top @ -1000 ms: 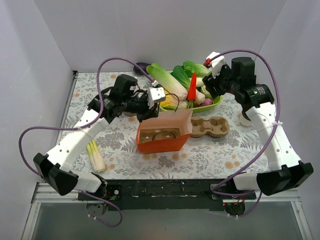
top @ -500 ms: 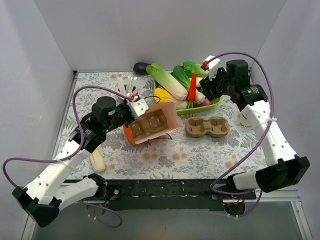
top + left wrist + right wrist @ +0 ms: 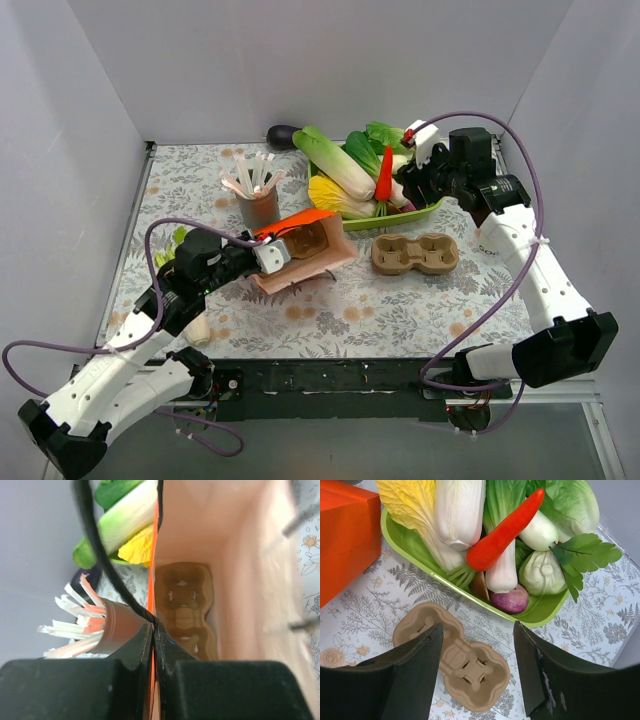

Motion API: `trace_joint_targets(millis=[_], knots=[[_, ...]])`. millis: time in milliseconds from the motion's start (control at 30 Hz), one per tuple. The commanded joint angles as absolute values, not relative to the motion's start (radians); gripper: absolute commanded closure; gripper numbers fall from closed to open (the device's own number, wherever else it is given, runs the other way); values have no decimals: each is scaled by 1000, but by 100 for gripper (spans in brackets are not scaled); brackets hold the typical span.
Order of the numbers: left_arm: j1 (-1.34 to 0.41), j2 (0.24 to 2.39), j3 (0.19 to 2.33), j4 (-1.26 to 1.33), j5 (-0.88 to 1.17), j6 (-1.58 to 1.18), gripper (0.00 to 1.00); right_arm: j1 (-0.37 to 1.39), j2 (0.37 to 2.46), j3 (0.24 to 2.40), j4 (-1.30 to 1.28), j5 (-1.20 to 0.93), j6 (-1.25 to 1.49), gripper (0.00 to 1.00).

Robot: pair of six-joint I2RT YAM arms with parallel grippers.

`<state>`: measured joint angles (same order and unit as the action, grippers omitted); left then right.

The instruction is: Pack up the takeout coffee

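The takeout coffee is partly in view behind my right arm. An orange paper bag (image 3: 318, 243) is held tipped in the air over mid-table, its mouth facing my left gripper. My left gripper (image 3: 283, 250) is shut on the bag's orange wall; the wrist view shows both pads (image 3: 142, 640) pinching the thin edge beside a black cord handle. Inside the bag (image 3: 240, 555) rests a brown pulp tray (image 3: 185, 607). A second pulp tray (image 3: 415, 253) sits on the table to the right. My right gripper (image 3: 410, 183) hovers open above that tray (image 3: 452, 655), with nothing between its fingers.
A green tray (image 3: 432, 208) of vegetables fills the back, with a red pepper (image 3: 505, 527) on top. A brown cup of white sticks (image 3: 259, 203) stands behind the bag. A leek (image 3: 196, 330) lies by my left arm. A dark eggplant (image 3: 283, 133) rests at the back wall.
My left arm has drawn back toward the near left, moving the bag and turning it in the air. The cup of sticks has come into view. The right gripper has barely shifted.
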<state>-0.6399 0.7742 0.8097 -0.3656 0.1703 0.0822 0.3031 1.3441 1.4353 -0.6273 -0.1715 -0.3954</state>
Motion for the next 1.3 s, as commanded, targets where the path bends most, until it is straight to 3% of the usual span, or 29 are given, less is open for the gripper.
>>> trace_joint_targets(millis=[0,400,633,967,1000,1033,1067,1100,1167,1267], knots=[[-646,712,802,-348,204,106,100,301,1298,1416,-604,-176,-393,34],[-646,713,870,-353,226,-44,100,293,1301,1448,-695,-186,-413,30],[-631,935,1179,-618,437,-349,100,290,1365,1554,-811,-293,-439,29],[-545,1141,1270,-769,532,-488,100,144,1468,1730,-1003,-382,-462,29],[-542,1144,1264,-756,517,-488,97,112,1471,1729,-1003,-382,-465,29],[-537,1144,1256,-724,499,-483,88,92,1474,1727,-1005,-374,-465,29],[-537,1144,1247,-707,482,-479,74,72,1476,1729,-1006,-374,-463,29],[-535,1144,1233,-695,444,-476,52,27,1483,1732,-1008,-373,-463,29],[-532,1143,1230,-667,423,-477,41,-33,1491,1738,-1018,-371,-472,28],[-525,1140,1241,-658,457,-472,34,-123,1506,1750,-1042,-351,-528,25]])
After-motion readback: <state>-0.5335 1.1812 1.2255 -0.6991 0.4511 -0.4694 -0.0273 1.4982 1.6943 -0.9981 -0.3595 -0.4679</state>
